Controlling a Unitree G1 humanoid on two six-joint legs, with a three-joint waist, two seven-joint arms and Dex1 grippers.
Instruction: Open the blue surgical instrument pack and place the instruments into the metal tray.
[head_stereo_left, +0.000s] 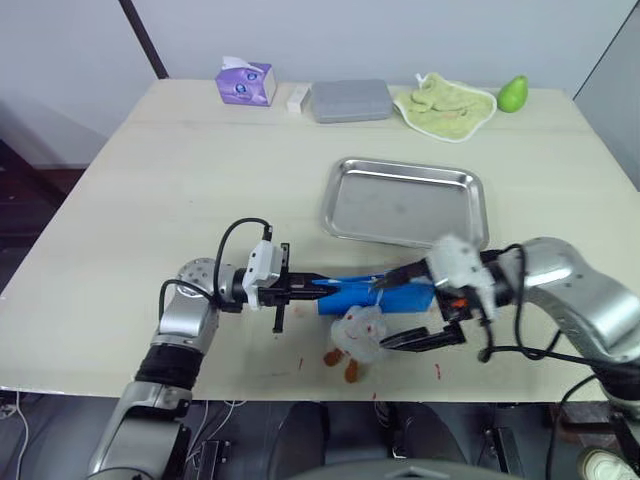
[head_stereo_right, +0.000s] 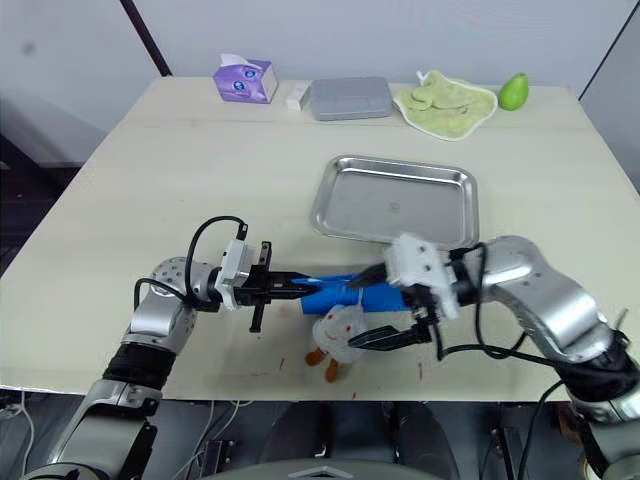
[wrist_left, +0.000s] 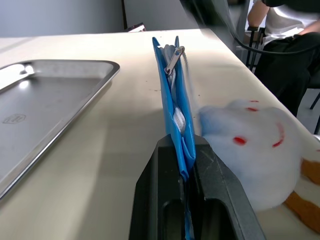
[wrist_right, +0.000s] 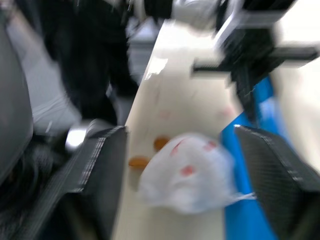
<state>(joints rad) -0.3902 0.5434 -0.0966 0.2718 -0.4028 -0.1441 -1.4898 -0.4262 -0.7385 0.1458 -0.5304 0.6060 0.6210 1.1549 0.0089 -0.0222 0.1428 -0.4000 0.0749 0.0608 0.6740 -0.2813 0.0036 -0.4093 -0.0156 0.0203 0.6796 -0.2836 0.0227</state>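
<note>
A: What do the head views show?
B: The pack (head_stereo_left: 375, 293) lies on the table (head_stereo_left: 150, 200), just in front of the empty tray (head_stereo_left: 405, 203). The left gripper (head_stereo_left: 318, 284) pinches the pack's left end. The right gripper (head_stereo_left: 392, 310) stands wide, straddling a small white toy (head_stereo_left: 358, 333).

A: And the left wrist view?
B: The pack (wrist_left: 175, 110) stands on edge, clamped between the fingers (wrist_left: 150, 200); the tray (wrist_left: 45, 110) sits beside it.

A: The right wrist view?
B: Blurred: two spread fingers (wrist_right: 102, 170), the toy (wrist_right: 187, 172) between them, the pack (wrist_right: 250, 200) alongside.
</note>
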